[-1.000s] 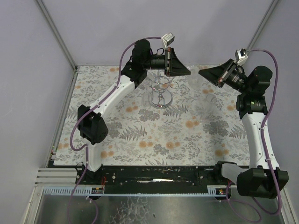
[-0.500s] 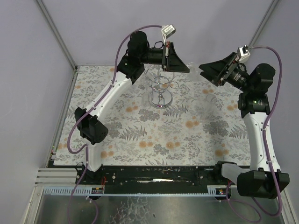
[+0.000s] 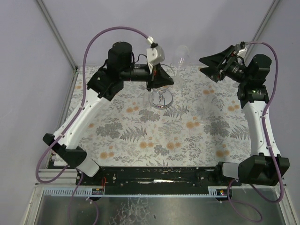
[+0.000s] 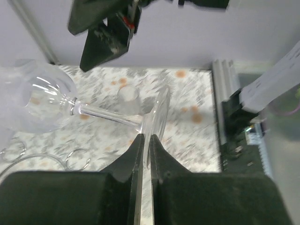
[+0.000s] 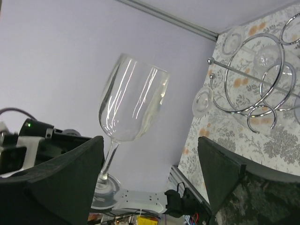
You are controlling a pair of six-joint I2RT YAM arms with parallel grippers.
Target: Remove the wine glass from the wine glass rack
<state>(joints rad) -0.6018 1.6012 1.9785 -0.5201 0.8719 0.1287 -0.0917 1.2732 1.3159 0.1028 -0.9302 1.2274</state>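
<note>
Left claw is seen closed on the thin edge of the round foot of the wine glass, with only a sliver of gap between its two fingers, and that gap is filled by the rim of the foot. From this grip the stem is angled away from the claw and off to its left in the left wrist view. The bowl is found at the far end of the stem, well out beyond the fingertips. The glass is held apart from the wine glass rack. No part of it is seen touching the wire rings, which are shown under the bowl and just beside the claw's left finger in that view. In the top view the rack is stood on the flower-patterned worktop close below the left claw, and the bowl is held up beyond the claw's tips, between the two claws.

Right claw is spread wide and nothing is gripped by it. Its fingers are pointed toward the glass. Through its own camera the bowl is framed above the gap between them, nearer the left-hand finger and without contact. The chrome rings of the rack are seen past the other finger, over the worktop.
</note>
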